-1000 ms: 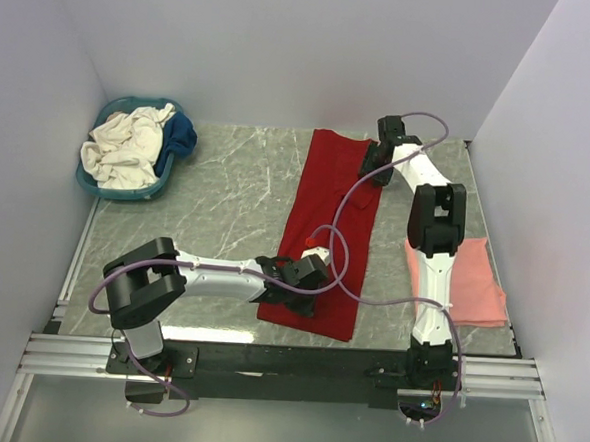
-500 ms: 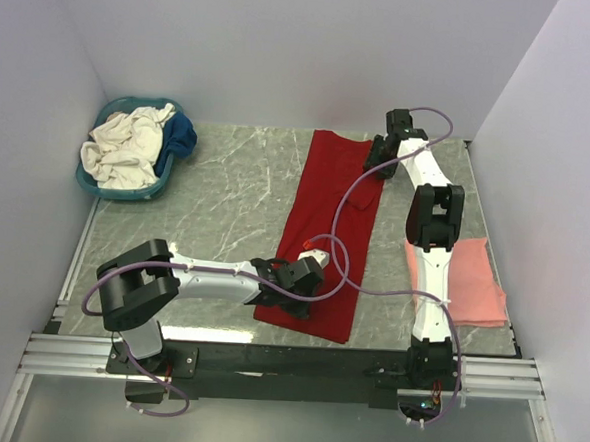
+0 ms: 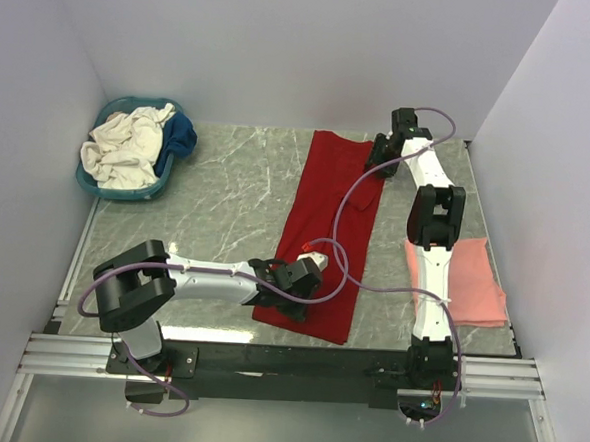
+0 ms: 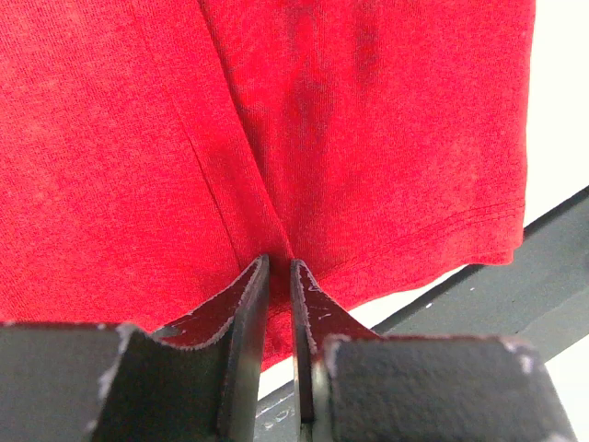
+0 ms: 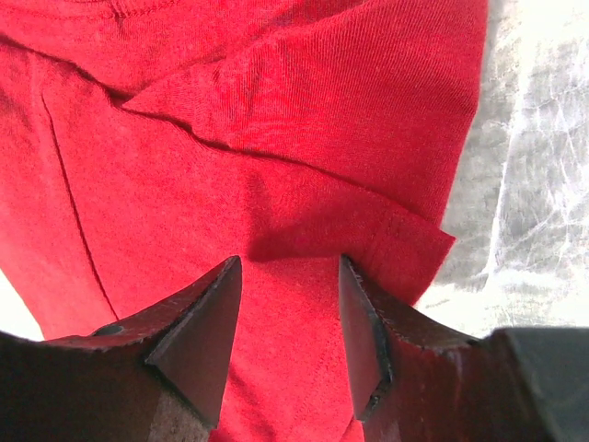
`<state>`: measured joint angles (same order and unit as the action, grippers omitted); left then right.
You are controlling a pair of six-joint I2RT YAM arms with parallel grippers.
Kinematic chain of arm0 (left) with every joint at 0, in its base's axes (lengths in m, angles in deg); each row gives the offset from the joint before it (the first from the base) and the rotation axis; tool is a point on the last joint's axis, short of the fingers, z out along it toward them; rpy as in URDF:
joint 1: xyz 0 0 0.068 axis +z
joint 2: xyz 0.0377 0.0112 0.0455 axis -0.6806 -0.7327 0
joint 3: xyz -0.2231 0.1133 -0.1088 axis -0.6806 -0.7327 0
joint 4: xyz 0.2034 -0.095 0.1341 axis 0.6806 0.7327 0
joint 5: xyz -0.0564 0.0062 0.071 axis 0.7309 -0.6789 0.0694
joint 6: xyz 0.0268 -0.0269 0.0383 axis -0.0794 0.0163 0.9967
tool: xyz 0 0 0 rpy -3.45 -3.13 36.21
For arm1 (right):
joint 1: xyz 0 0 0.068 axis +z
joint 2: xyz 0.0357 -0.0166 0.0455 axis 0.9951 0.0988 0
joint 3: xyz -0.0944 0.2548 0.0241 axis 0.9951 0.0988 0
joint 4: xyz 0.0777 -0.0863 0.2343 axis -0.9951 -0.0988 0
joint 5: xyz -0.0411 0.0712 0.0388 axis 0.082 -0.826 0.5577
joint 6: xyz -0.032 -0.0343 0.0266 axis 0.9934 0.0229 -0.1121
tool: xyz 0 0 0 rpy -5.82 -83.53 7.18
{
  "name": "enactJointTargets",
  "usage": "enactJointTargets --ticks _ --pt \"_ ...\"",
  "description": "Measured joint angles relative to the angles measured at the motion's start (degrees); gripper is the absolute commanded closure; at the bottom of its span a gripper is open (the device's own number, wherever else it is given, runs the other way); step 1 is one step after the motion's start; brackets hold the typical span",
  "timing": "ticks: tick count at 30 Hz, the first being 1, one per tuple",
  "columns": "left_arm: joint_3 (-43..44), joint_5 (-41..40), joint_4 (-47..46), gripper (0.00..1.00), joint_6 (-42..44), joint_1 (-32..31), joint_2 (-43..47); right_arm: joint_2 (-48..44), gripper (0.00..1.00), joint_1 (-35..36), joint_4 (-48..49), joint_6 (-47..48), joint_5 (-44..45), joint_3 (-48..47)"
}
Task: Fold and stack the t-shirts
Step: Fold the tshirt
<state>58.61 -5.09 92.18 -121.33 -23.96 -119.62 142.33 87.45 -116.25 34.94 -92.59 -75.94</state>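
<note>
A deep red t-shirt (image 3: pixel 326 213) lies as a long folded strip down the middle of the table. My left gripper (image 3: pixel 293 278) sits at its near end, shut on a pinched ridge of the red cloth (image 4: pixel 368 138) close to the hem; in the wrist view the left gripper (image 4: pixel 279 262) shows only a thin gap, filled by cloth. My right gripper (image 3: pixel 377 158) is at the shirt's far right corner by the folded sleeve. In its own view the right gripper (image 5: pixel 287 262) stands open, fingers apart over flat red cloth (image 5: pixel 276 138). A folded salmon pink t-shirt (image 3: pixel 467 282) lies at the right.
A teal basket (image 3: pixel 107 189) stands at the far left corner with a cream-white shirt (image 3: pixel 124 145) and a dark blue one (image 3: pixel 183 132) bundled in it. White walls close in the table on three sides. The black frame rail (image 4: pixel 552 249) runs just past the red hem.
My left gripper has drawn slightly toward the near edge with the hem. My right gripper has shifted a little back and to the right at the sleeve.
</note>
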Motion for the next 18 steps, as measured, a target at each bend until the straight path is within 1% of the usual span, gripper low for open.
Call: enactJointTargets --ticks 6,10,12,16,18 --pt "0.24 0.28 0.02 0.78 0.26 0.00 -0.15 0.22 0.46 -0.46 0.07 -0.35 -1.46 -0.22" --pt "1.88 1.38 0.28 0.78 0.63 0.00 -1.73 0.22 0.43 -0.92 0.66 -0.96 -2.34 -0.22" --pt "2.95 2.12 0.15 0.78 0.76 0.00 -2.67 0.22 0.38 -1.22 1.03 -1.14 -2.84 -0.22" --pt "3.89 3.08 0.15 0.70 0.92 0.00 -3.26 -0.90 0.32 -1.70 1.92 -1.38 -2.93 0.68" --pt "4.33 3.26 0.44 0.68 1.18 0.02 -3.23 -3.02 0.32 -1.84 2.21 -1.55 -2.78 2.40"
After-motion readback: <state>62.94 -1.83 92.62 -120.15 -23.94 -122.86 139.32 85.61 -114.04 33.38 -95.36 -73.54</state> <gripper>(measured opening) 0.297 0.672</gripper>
